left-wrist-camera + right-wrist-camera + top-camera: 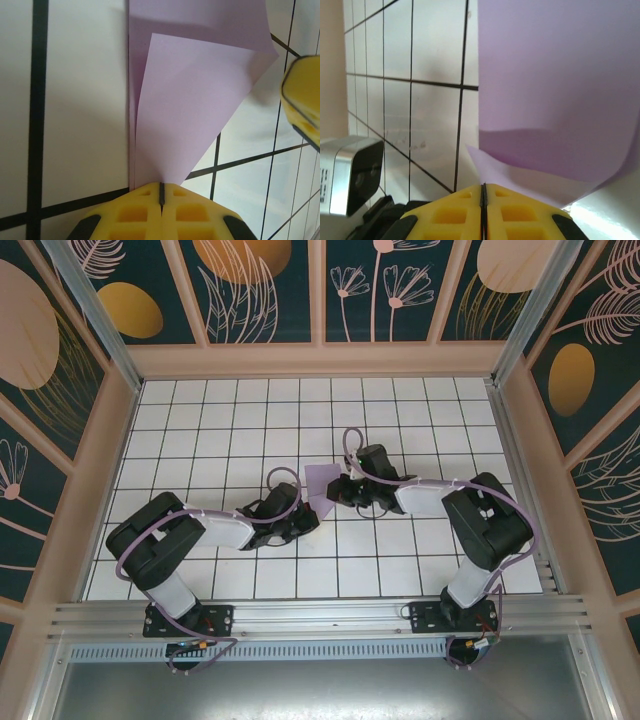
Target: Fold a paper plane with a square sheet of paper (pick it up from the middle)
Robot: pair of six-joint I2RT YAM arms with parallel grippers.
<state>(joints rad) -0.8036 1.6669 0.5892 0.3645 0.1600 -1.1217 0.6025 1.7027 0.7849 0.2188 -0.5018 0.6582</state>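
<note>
The lavender square sheet of paper (pixel 322 485) lies mid-way across the tiled surface (pixel 200 420), partly folded over itself. The left pincer (pixel 161 186) is clenched on its corner. The right pincer (pixel 483 187) is clenched too, tips at the sheet's edge, though I cannot tell if it grips.

You are watching a left arm (pixel 215 528) and right arm (pixel 470 515) showing black joints and white shells, trailing lilac cables (pixel 283 470), ending in yellow fingers (pixel 135 212) with square pockets
</note>
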